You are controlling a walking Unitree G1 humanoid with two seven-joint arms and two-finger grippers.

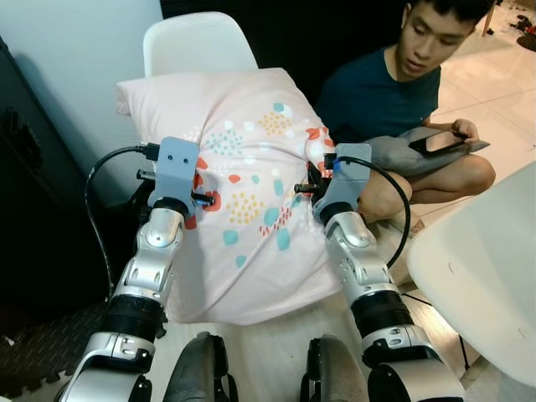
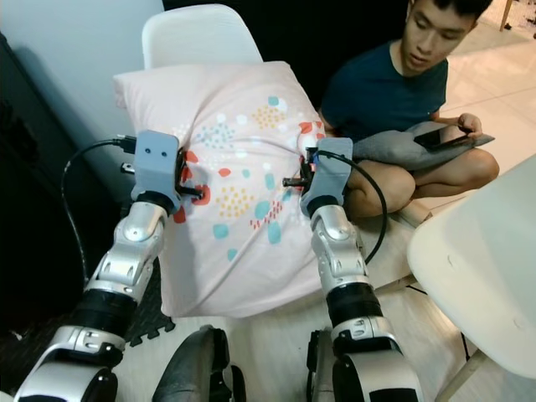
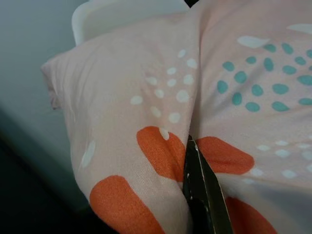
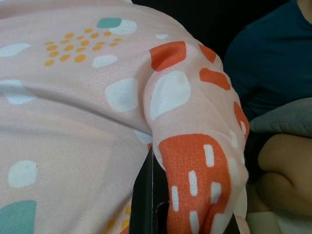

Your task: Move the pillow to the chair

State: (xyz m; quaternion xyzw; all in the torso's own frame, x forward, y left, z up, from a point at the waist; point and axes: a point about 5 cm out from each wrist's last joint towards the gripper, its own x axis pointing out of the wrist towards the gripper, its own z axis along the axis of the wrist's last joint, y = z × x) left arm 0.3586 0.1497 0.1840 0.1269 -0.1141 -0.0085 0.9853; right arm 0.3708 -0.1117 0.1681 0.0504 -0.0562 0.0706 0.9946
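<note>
1. The pink patterned pillow (image 1: pixel 251 184) hangs between both arms, its top edge leaning on the white chair (image 1: pixel 197 42) at 12 o'clock; its lower end droops toward the robot, so it is carried, not yet set down.
2. Left gripper (image 1: pixel 201 198) bites a fold at the pillow's 9 o'clock edge; one black finger (image 3: pixel 202 195) sits buried in the crease, clamped on cloth.
3. Right gripper (image 1: pixel 306 188) pinches the 3 o'clock edge the same way; two side grips keep the soft thing spread.
4. A seated person (image 1: pixel 402 92) at 2 o'clock holds a phone (image 1: pixel 437 141); a second white chair (image 1: pixel 486 268) sits at 4 o'clock.
</note>
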